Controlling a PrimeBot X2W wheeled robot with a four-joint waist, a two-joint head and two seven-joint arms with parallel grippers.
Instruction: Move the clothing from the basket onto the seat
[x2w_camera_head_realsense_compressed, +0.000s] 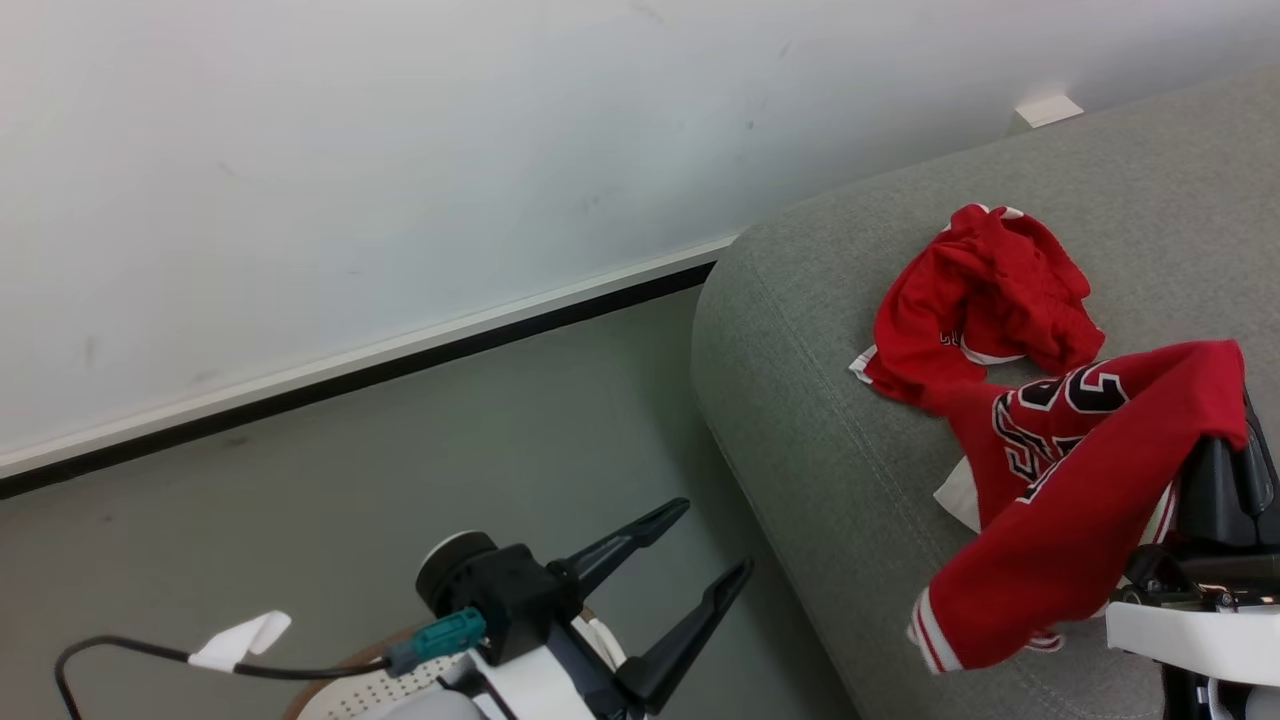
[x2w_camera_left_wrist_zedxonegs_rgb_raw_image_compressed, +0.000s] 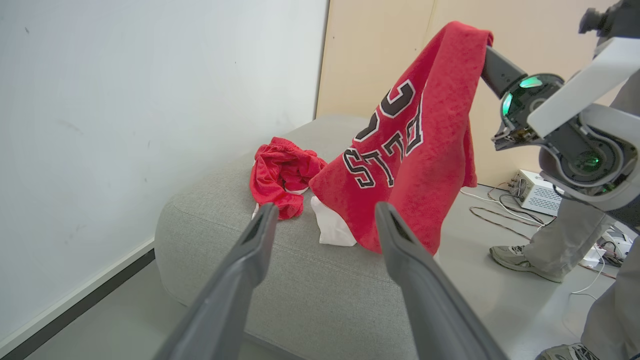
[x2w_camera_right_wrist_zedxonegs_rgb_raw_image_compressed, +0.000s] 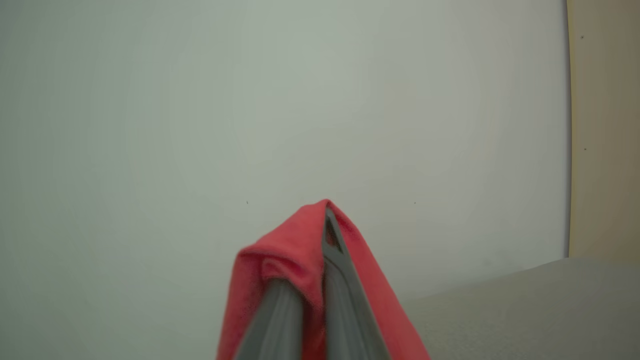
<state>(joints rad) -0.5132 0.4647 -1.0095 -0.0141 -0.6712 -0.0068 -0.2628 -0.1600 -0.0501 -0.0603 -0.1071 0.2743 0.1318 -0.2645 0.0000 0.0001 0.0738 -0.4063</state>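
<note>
Head view: right gripper (x2w_camera_right_wrist_zedxonegs_rgb_raw_image_compressed: 327, 232) pinches a fold of the soft, floppy red lettered jersey (x2w_camera_head_realsense_compressed: 1080, 490) over the grey fabric seat (x2w_camera_head_realsense_compressed: 800, 400); left gripper (x2w_camera_head_realsense_compressed: 716, 534) gapes, empty.

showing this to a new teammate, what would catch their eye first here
First, the red jersey with black-and-white lettering: it hangs from the shut right pincer, and its lower part rests on the grey seat. Next, a second red garment lies crumpled on the seat beside it. The left pincer is open and empty, near the basket.
</note>
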